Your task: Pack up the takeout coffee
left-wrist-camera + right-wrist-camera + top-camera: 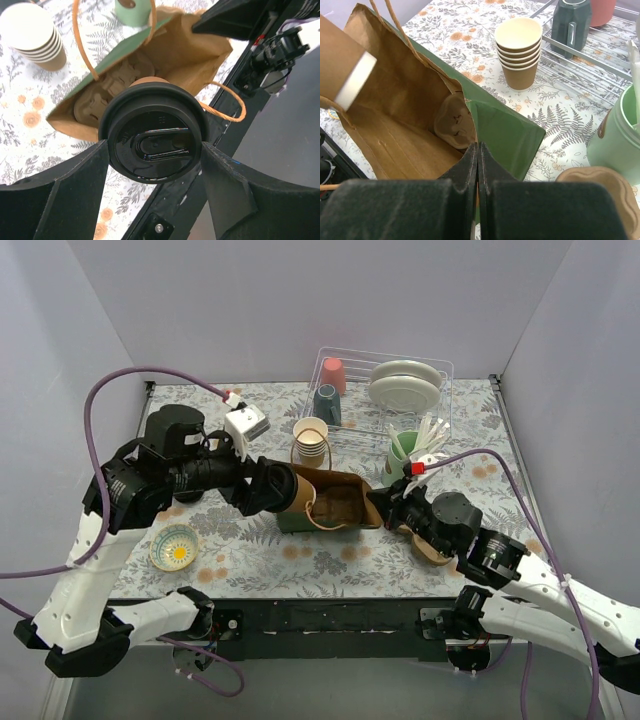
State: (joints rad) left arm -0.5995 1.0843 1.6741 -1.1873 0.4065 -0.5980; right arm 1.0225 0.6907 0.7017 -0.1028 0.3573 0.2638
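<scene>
**Coffee held at the bag's mouth**

From above: desk (250,560), paper bag (352,502) open on it, left forearm (200,475) reaching across level. Grips the takeout coffee (155,145) sideways in the left pincer (155,155), at the bag's mouth. From the right wrist: pinches the bag's rim in the right pincer (478,150), pressed together; pulp carrier (454,122) inside.

Bright even light, soft shadows, glare on lid (155,145)

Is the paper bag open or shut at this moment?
Open. The bag gapes at the mouth, showing its brown inside and a pulp cup tray. The right claw pinches its green edge.
</scene>
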